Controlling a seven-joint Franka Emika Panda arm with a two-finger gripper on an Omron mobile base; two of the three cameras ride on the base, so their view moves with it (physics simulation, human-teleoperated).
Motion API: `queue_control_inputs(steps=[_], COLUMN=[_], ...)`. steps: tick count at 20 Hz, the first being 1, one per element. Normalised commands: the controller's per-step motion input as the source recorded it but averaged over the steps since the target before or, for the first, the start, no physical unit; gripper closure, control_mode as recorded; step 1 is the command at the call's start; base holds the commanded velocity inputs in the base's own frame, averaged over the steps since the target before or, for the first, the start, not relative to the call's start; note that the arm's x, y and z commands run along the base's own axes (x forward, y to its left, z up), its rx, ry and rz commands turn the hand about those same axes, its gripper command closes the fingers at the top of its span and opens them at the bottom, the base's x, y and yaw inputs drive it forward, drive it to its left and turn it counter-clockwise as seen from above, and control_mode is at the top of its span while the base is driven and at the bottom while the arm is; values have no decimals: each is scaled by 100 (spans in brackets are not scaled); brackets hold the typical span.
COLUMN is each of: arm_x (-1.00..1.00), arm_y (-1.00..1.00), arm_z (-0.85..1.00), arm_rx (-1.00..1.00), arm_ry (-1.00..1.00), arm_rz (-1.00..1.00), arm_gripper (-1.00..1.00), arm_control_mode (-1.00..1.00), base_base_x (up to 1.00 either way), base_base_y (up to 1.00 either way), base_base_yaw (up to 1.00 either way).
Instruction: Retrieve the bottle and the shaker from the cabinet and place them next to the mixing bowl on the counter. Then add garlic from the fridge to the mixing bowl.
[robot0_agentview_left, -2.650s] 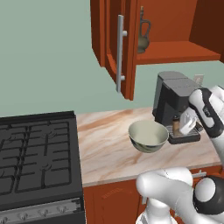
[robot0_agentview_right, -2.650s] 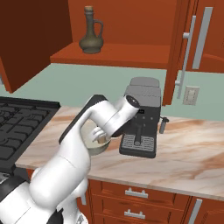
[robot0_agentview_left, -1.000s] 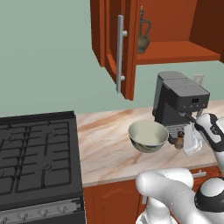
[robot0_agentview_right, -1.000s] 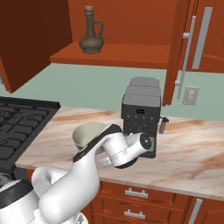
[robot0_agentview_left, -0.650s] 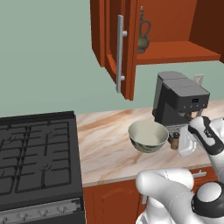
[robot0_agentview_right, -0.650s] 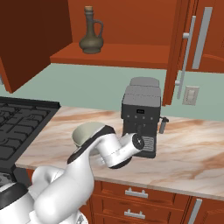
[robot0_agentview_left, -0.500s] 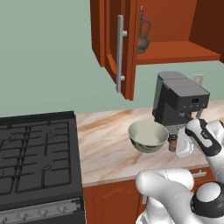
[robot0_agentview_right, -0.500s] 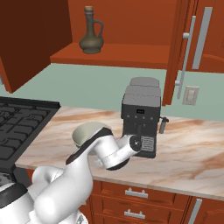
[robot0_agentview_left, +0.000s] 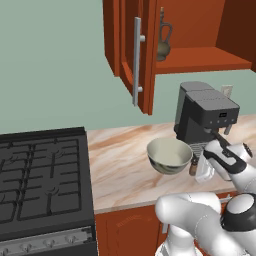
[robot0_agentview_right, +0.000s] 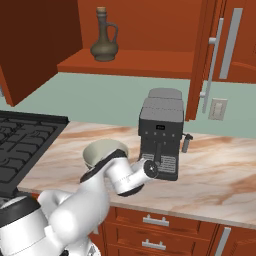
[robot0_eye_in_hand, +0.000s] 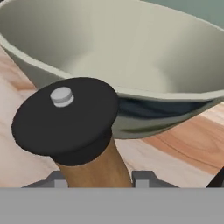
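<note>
The shaker (robot0_eye_in_hand: 65, 116), a brown body under a black cap with a small silver knob, stands between my fingertips (robot0_eye_in_hand: 142, 178), which sit close against its sides. My gripper (robot0_agentview_left: 199, 170) is low over the counter, just right of the pale mixing bowl (robot0_agentview_left: 169, 155), with the shaker (robot0_agentview_left: 193, 166) beside the bowl's rim. In the hand view the bowl (robot0_eye_in_hand: 131, 52) rises right behind the shaker. The dark bottle (robot0_agentview_right: 104, 42) with a handle stands on the open cabinet's shelf; the left base view also has this bottle (robot0_agentview_left: 163, 42).
A grey coffee machine (robot0_agentview_left: 205, 117) stands close behind my hand. The black stove (robot0_agentview_left: 40, 180) lies left of the marble counter (robot0_agentview_right: 220, 175). An open cabinet door (robot0_agentview_left: 132, 50) with a long handle hangs above the bowl.
My hand has come down from in front of the coffee machine to counter height and has shifted slightly toward the bowl, with the shaker in it. The bowl and bottle stay put.
</note>
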Motion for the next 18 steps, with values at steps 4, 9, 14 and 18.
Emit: queue_control_inputs(steps=[4, 9, 14, 18], arm_x=[11, -14, -20, 0], arm_y=[-3, -4, 0, 0], arm_z=[-6, -24, -22, -25], arm_rx=[0, 3, 4, 0], arm_ry=[0, -7, -19, -7], arm_rz=[-4, 0, 0, 0], arm_gripper=[100, 100, 100, 100], arm_control_mode=[-100, -100, -100, -100], base_base_x=[0, 0, 0, 0], base_base_y=[0, 0, 0, 0], base_base_yaw=[0, 0, 0, 0])
